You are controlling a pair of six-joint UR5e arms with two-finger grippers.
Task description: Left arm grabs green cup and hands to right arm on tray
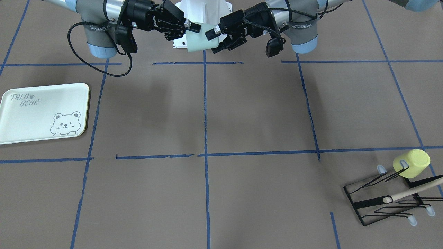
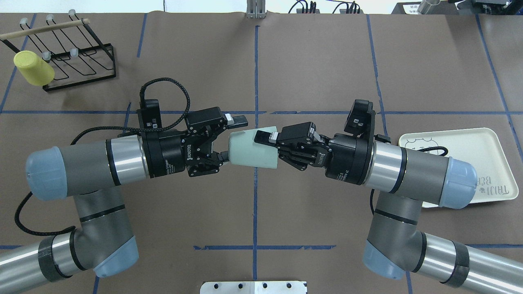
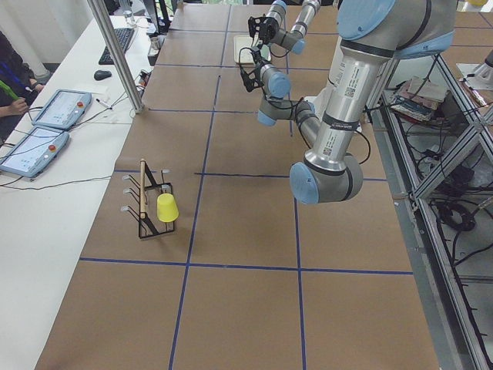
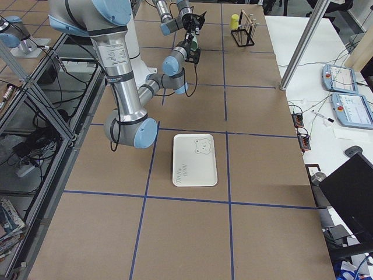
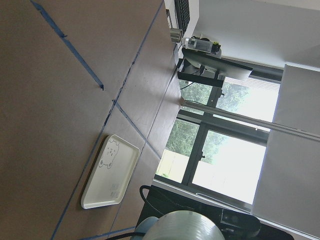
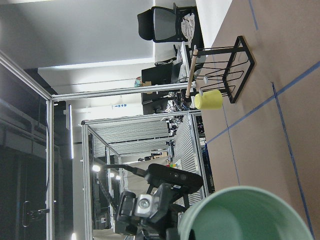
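- You are at the hand-over itself. The green cup (image 2: 251,149) hangs in mid-air over the table's middle, lying on its side, base towards the left gripper (image 2: 233,138) and mouth towards the right gripper (image 2: 269,148).
- The right gripper's fingers are narrowed onto the cup's rim end, so it looks to be carrying the cup.
- The left gripper's fingers stand wide. The far one is plainly clear of the cup and the near one sits just beside the base.
- Next, by my reading, you draw the left arm straight back. Then you swing the right arm to the tray (image 2: 486,141) on the right and set the cup down upright.
- You cannot tell whether the left's near finger touches the base, or how the right's fingers meet the rim.
- The right arm (image 2: 408,169) covers the tray's left end from overhead.
- The right wrist view shows a finger of the left gripper beside the cup, but both side views are too small to help.
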